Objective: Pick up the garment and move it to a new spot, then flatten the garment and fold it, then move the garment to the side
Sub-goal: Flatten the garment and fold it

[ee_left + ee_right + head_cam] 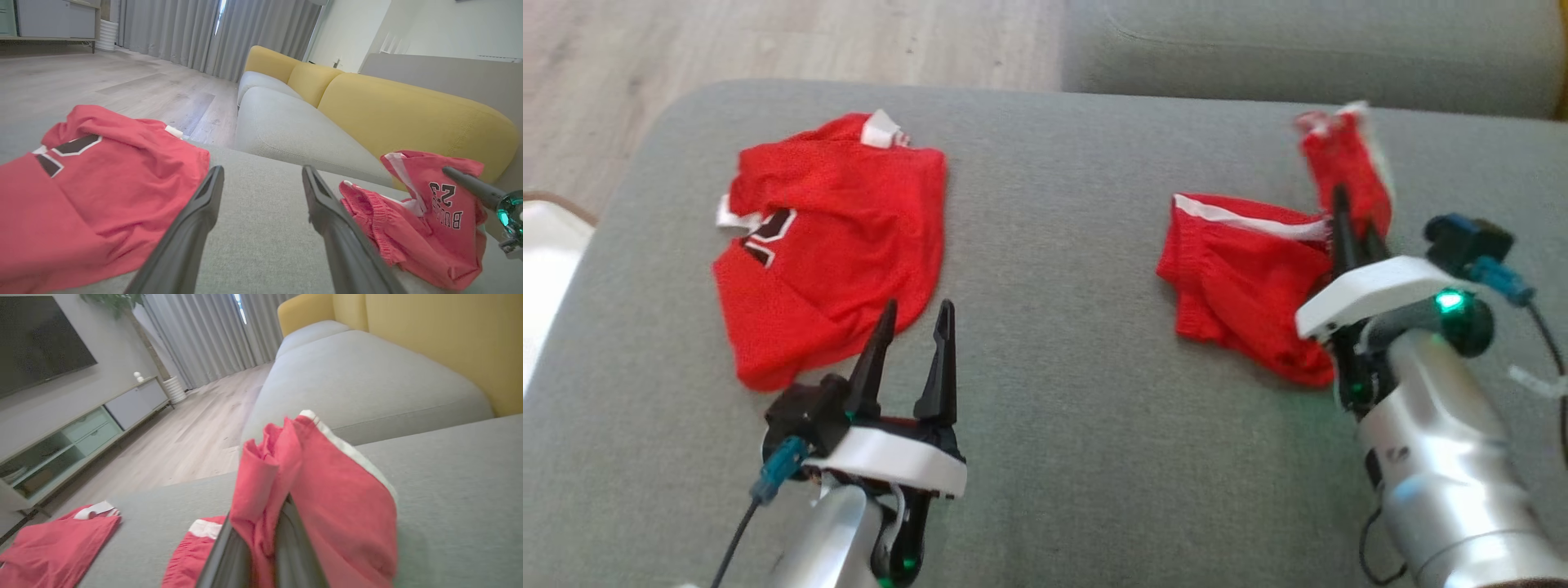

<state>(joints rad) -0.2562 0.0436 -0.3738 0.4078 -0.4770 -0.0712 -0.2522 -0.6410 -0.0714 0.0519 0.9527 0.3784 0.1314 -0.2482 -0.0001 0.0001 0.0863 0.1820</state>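
Note:
The garment, a pair of red shorts (1241, 278) with white trim, lies bunched on the right of the grey cushion (1078, 408). One end is lifted, with my right gripper (1342, 202) shut on it. In the right wrist view the red cloth (327, 498) drapes over both sides of the closed gripper (265, 526). The left wrist view shows the shorts (429, 220) with black print. My left gripper (918, 314) stands open and empty, just off the lower right edge of a red jersey (833, 237) that lies crumpled on the left.
The cushion's rounded left edge drops to wooden floor (768, 41). A second grey seat (1307, 49) lies beyond the far edge, with a yellow backrest (408, 118) behind it. Bare cushion stretches between the two red pieces.

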